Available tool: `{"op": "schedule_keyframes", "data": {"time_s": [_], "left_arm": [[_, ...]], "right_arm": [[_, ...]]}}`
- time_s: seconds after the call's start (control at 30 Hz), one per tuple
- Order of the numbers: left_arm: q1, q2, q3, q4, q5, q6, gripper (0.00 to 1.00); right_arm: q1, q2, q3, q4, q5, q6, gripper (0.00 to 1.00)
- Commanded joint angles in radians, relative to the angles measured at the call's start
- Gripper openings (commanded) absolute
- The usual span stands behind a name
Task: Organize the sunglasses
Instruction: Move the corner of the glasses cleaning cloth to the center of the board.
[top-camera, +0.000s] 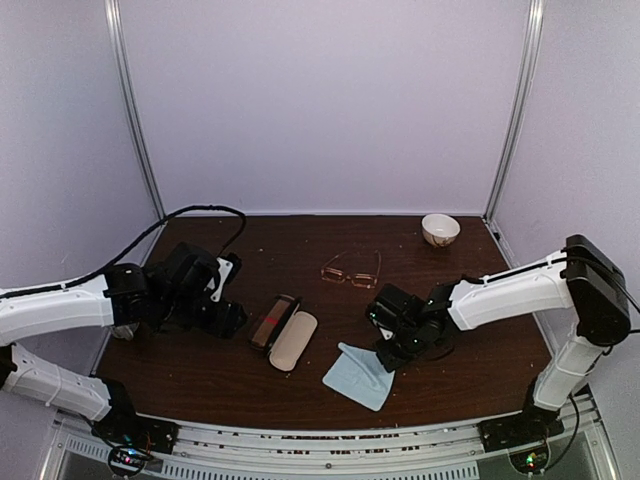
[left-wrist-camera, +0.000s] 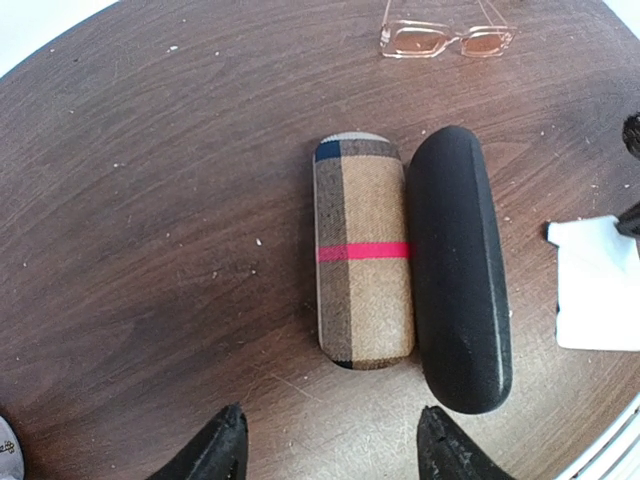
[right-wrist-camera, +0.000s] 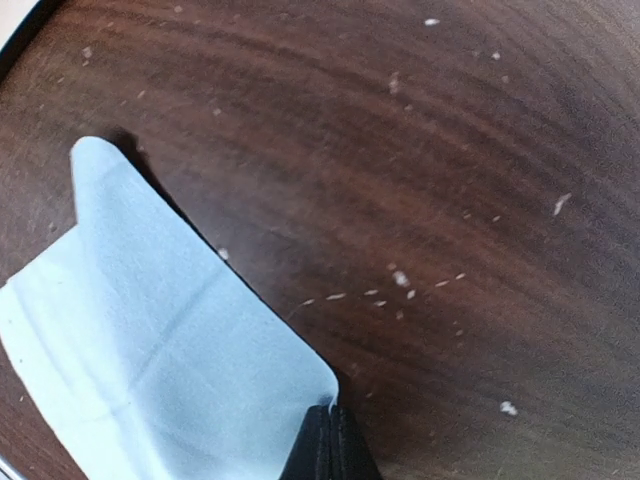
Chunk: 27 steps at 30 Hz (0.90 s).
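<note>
Sunglasses (top-camera: 351, 270): upper middle of the overhead view, lying free; likely light, fragile wire, best pinched at the bridge.
Left gripper (left-wrist-camera: 332, 440): jaws wide, empty.
Right gripper (right-wrist-camera: 328, 432): closed on the cloth (right-wrist-camera: 150, 370) corner.

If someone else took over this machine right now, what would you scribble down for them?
Left pincer: open, empty, hovering near the plaid case and black case, both closed.
Right pincer: shut on a corner of the blue cloth.
Sunglasses: one pair seen, lying unfolded beyond the cases, untouched.
Done: nothing stowed yet.
Left: probably fold and stow them.
</note>
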Motion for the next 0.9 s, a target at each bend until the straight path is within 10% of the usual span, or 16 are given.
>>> {"op": "schedule_keyframes", "data": {"time_s": [0.0,0.73,0.87], "left_arm": [[0.008,-0.029,-0.01,0.036,0.003,0.035,0.61],[0.006,-0.007,0.021,0.082,0.072,0.113,0.61],[-0.001,-0.008,0.025,0.114,0.132,0.168,0.61]], "right_arm": [[-0.064,0.048,0.047,-0.042,0.059,-0.071,0.0],[-0.22,0.188,0.221,-0.07,0.16,-0.236,0.01],[-0.22,0.166,0.224,-0.069,0.166,-0.251,0.24]]}}
